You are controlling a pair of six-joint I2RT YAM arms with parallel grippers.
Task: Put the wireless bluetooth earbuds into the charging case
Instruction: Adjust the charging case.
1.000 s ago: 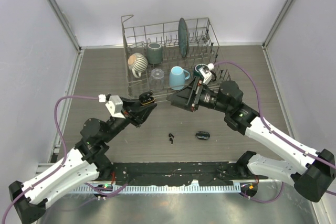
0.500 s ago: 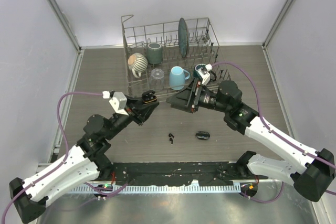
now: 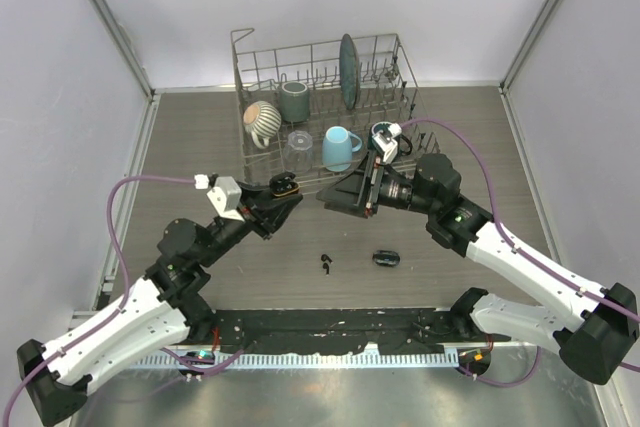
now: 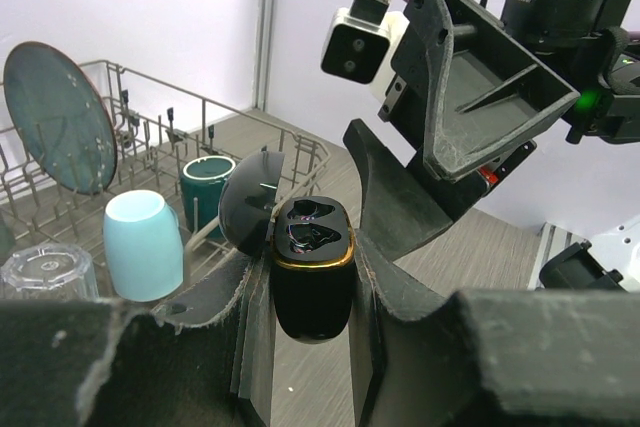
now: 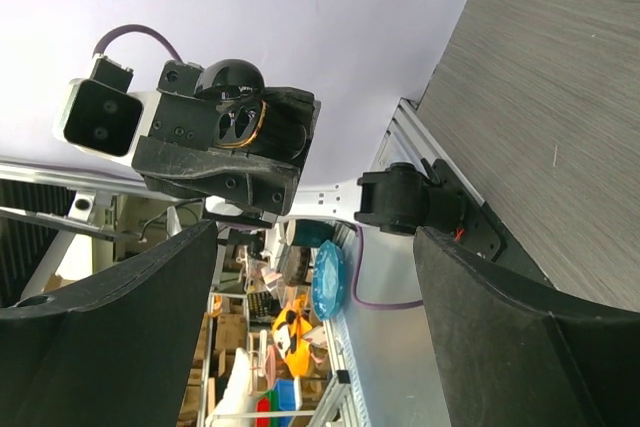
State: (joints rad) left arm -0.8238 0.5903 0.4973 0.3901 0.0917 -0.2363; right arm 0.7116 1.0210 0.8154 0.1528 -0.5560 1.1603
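While both arms hang above the table [image 3: 200,142], the wireless bluetooth earbuds [image 3: 326,265] lie nearest the bases on the bare wood-grain surface. They form a small dark clump of two. We judge them very light, hard-shelled and glossy, so likely slippery. A pinch across the bean-shaped body looks safer to us than one on the short stem, and too hard a squeeze could squirt one out.

Just to their right, apart from them, rests a closed black oval case [image 3: 386,259].

Farther out and higher, neither gripper touches the earbuds. The left gripper [image 4: 310,297] is clamped on the open charging case [image 4: 311,277], with its lid tipped back, its gold rim up, and two wells that look empty. The right gripper [image 5: 315,327] faces it with fingers spread wide and nothing between them. It sits beyond and to the right of the earbuds, well above them.

Beyond both stands the dish rack [image 3: 320,47] with cups and a plate.
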